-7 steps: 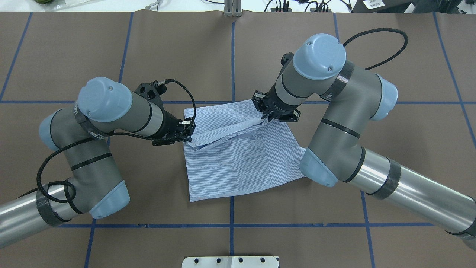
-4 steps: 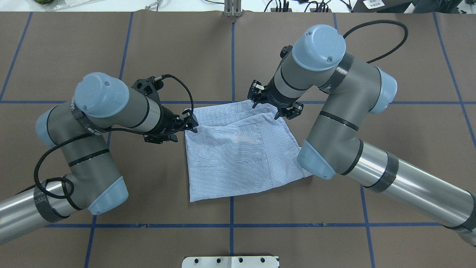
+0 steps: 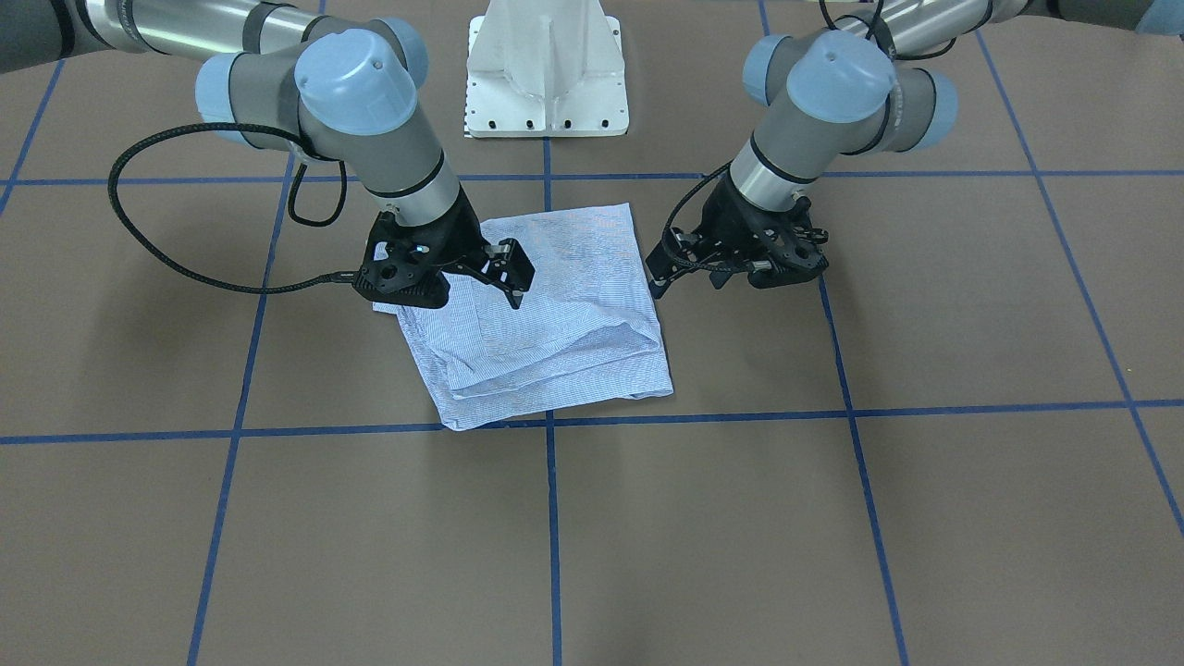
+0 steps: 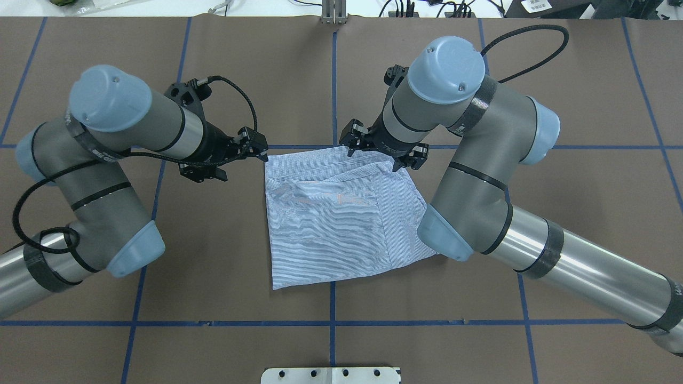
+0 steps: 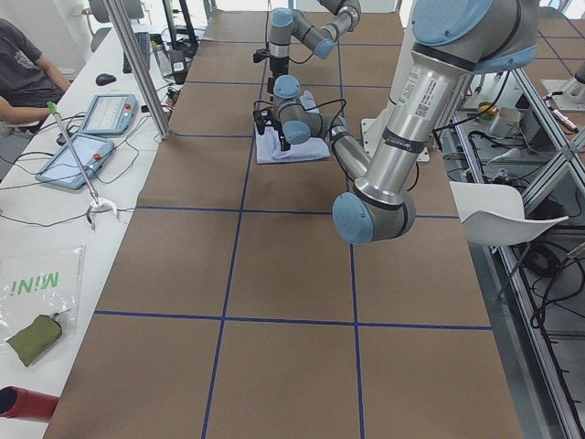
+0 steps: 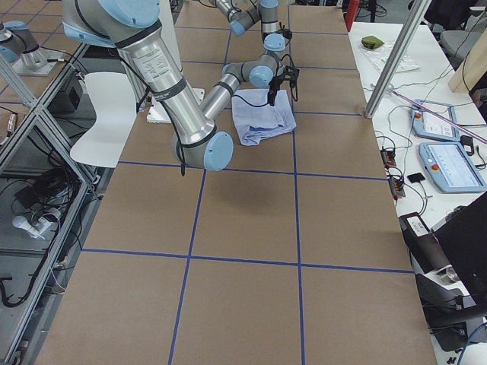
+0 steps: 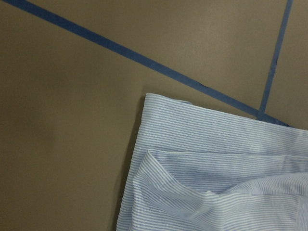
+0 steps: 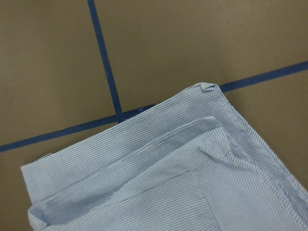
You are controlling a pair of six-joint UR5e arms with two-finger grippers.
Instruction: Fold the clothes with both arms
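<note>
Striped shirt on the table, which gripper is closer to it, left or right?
Right. The right gripper hangs over the striped shirt, above its far edge. The left gripper is off the cloth, over the table beside the far left corner.

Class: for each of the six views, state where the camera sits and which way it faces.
Front-facing: across the table, facing the robot, down on the shirt; left arm on its right, right arm, pedestal.
Overhead: behind the robot, forward and down; both arms, open left hand, open right hand.
Exterior left: table's left end, along it; left arm near.
Exterior right: opposite end; right arm near.
Left wrist: down on a shirt corner; no hand shows.
Right wrist: likewise.
Shared: both wrist views show shirt and blue tape.
</note>
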